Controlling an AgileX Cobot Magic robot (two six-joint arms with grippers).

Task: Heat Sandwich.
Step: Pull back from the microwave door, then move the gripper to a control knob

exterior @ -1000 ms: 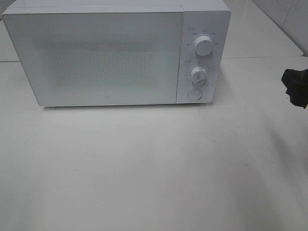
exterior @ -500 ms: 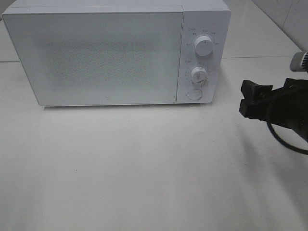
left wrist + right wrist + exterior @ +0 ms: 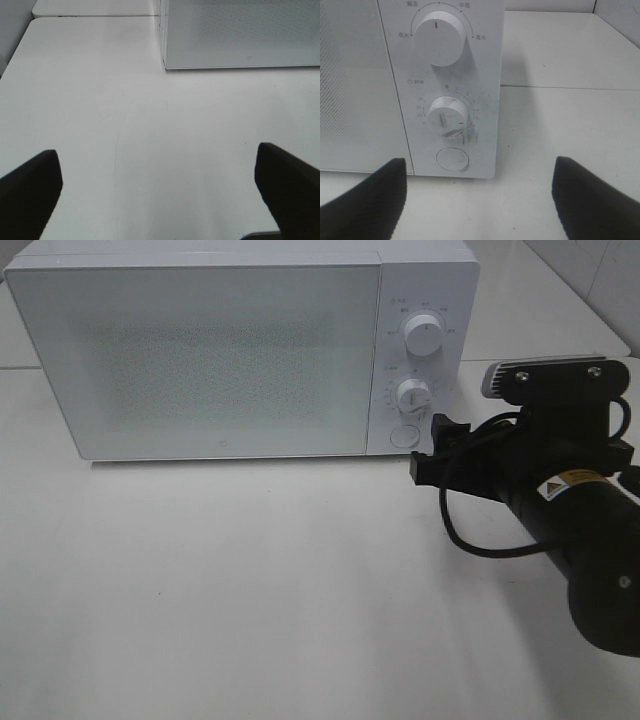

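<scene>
a wide white counter (image 3: 250,590) fills most of the high view. at its back stands a boxy white microwave oven (image 3: 220,360). its pale, finely dotted glass door (image 3: 200,360) is closed flat against the front. the sandwich shows in no view; whether it sits behind that door cannot be told.

the black right arm (image 3: 580,540) reaches in from the right side of the high view, with a grey-topped camera block over its wrist and a loose black cable (image 3: 470,540) looping beneath it. the right claw (image 3: 432,450) is just in front of the control panel, apart from it. its dark fingers (image 3: 365,200) are spread wide with nothing between them.

the left claw (image 3: 159,192) appears only in its own wrist view. it is fully spread and empty above bare counter, with the oven's front corner ahead of it.

on the control panel, the large white upper knob (image 3: 440,37) has its red mark pointing up. the smaller white lower knob (image 3: 449,116) sits below it inside a ring of numbers. the round white button (image 3: 452,159) is lowest.
</scene>
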